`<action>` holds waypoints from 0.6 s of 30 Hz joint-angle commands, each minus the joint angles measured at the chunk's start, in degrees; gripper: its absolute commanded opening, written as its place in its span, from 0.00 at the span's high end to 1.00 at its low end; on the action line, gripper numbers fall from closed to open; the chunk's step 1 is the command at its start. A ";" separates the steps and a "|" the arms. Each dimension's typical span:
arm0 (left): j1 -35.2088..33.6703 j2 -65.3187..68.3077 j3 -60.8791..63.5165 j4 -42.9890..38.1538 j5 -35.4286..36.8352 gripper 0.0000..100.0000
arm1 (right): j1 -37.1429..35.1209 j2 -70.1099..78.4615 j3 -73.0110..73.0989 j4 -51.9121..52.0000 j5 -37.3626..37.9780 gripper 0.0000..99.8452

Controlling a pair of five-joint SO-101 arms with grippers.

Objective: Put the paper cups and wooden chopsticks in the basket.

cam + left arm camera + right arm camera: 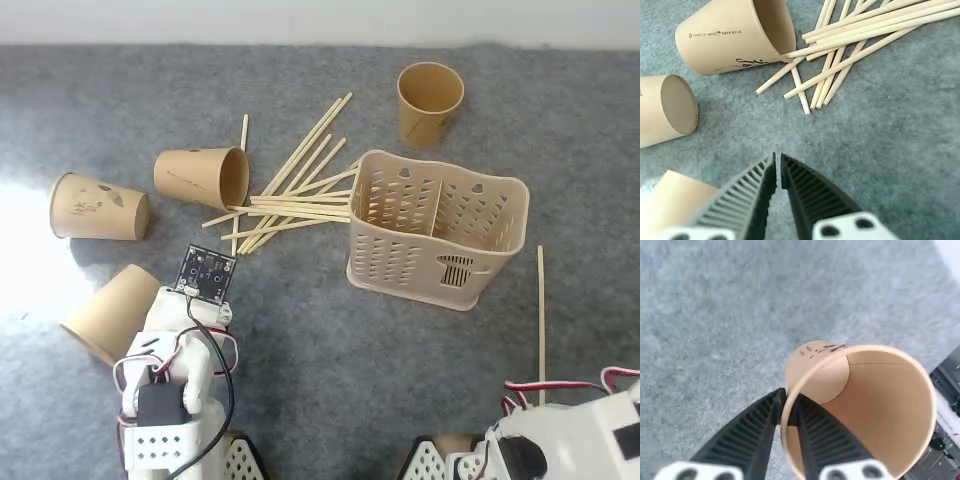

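A paper cup (880, 405) is pinched at its rim in my right claw (789, 395), one finger inside, one outside. The basket (395, 262) stands on the table (330, 380). The chopstick pile (295, 195) reaches its 9 o'clock wall, an upright cup (430, 100) sits at 12 o'clock and a stray chopstick (541, 320) at 4 o'clock. Past the pile toward 9 o'clock lie a tipped cup (203, 177), a second tipped cup (98, 207) and a third tipped cup (112, 312). My left claw (778, 157) is all but closed, empty.

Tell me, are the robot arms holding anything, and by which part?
The right end effector pinches a tan paper cup by its rim, one finger inside, one outside. The left end effector is shut, holding nothing.
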 commanded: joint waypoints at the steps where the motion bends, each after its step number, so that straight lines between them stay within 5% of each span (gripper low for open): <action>1: -0.26 -0.62 -1.01 -1.23 0.44 0.98 | -2.07 -4.97 -1.67 -0.13 -0.62 0.99; 8: -0.26 -0.62 -1.01 -1.23 0.44 0.98 | -9.10 -10.15 -1.76 0.92 -2.55 0.99; 18: -0.26 -0.62 -1.01 -1.23 0.44 0.98 | -30.11 -21.23 -10.46 16.22 -9.76 0.99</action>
